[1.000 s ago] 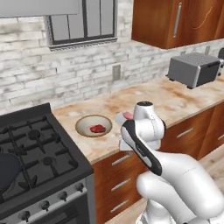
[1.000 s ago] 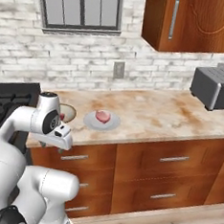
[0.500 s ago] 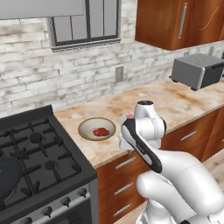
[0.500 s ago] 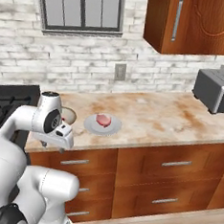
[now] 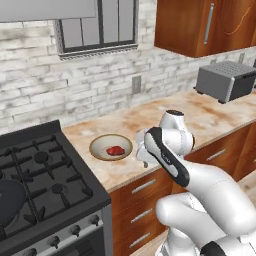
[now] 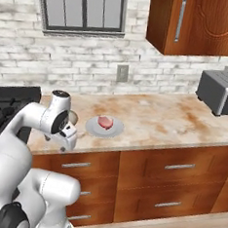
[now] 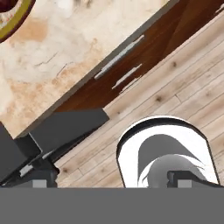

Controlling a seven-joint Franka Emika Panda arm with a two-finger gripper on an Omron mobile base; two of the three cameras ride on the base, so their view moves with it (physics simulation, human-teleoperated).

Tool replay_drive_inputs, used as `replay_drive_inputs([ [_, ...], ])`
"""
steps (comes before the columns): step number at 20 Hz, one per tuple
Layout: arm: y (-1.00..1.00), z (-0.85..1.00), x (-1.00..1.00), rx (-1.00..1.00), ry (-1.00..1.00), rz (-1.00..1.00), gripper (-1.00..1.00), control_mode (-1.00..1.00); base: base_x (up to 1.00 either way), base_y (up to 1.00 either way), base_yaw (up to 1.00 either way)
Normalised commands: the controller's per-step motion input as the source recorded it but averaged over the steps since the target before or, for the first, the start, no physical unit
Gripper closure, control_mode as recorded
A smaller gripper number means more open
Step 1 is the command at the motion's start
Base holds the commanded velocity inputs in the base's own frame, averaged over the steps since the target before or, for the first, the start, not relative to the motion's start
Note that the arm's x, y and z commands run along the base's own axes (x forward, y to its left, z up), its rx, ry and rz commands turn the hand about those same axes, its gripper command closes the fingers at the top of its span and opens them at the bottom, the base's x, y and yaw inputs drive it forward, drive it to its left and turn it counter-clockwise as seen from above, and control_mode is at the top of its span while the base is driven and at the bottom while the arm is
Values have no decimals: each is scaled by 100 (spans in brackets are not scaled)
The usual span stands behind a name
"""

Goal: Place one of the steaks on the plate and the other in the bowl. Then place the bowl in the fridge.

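**Both steaks served; the bowl is next**

Low in the left base view, the gripper (image 5: 144, 154) hangs just off the counter's front edge, claw released and empty. Just beyond it, left of center, the bowl (image 5: 111, 147) holds the dark red steak (image 5: 115, 150). In the right base view the pale steak (image 6: 105, 122) lies on the plate (image 6: 104, 127) at middle left. To my eye, the bowl wants a rim pinch, carried level. Upper right sits a toaster (image 5: 225, 80).
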Motion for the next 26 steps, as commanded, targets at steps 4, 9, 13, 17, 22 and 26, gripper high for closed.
replay_drive_inputs([
  [4, 14, 76, 19, 30, 0, -40, -100, -100, 0, 0, 0],
  [9, 11, 0, 81, 3, -2, -27, -100, -100, 0, 0, 0],
  [13, 27, -6, 88, 0, -4, -18, -100, -100, 0, 0, 0],
  [17, 24, -9, 76, 0, 0, -7, -100, -100, 0, 0, 0],
  [22, -1, -21, 47, 0, 0, -2, -100, -100, 0, 0, 0],
  [26, -1, -41, 51, 0, -2, 0, -100, -100, 0, 0, 0],
])
